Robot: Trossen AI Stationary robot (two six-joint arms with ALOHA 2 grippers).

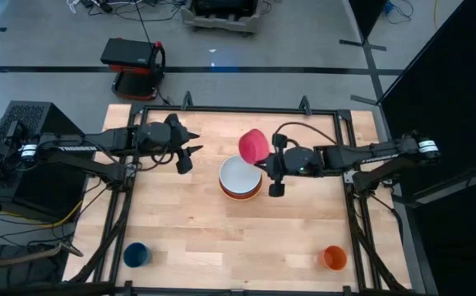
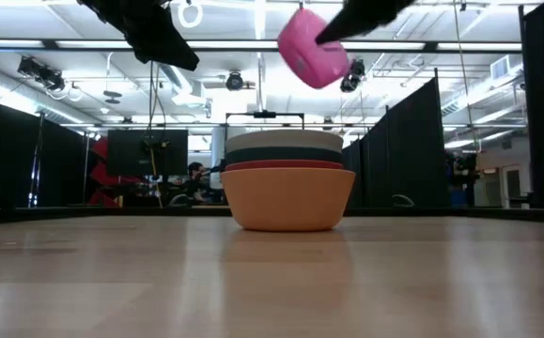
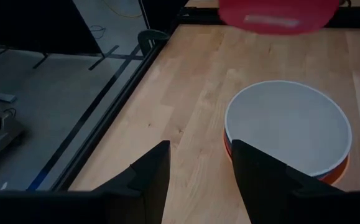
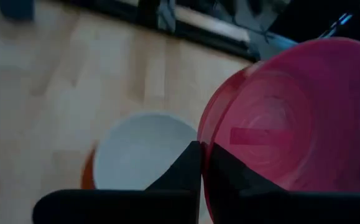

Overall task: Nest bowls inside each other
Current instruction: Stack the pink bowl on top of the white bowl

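the right hand [image 1: 268, 171] is clamped tight on the rim of the magenta pink bowl [image 1: 253, 145], which hangs tilted on edge in the air above the far side of the stack [image 1: 240, 177], clear of it. in the low view the pink bowl [image 2: 311, 47] sits high over the pile with its base facing the camera, and in the right wrist view the fingers [image 4: 192, 168] pinch its rim [image 4: 207, 146] with no gap between them

the stack stands near the middle of the worktop [image 1: 188, 222]: the white bowl [image 2: 284, 140] is on top, the dark teal bowl [image 2: 284, 154] under it, then the red-orange bowl [image 2: 284, 166], and the yellow-orange bowl [image 2: 286, 199] at the bottom, resting on the wood

the left hand [image 1: 191, 148] hovers off to the left of the stack, raised above the worktop, its fingers [image 3: 152, 174] partly apart and holding nothing

two small cups stand at the near corners, a blue cup [image 1: 136, 254] on the left and an orange cup [image 1: 335, 257] on the right, both well apart from the bowls
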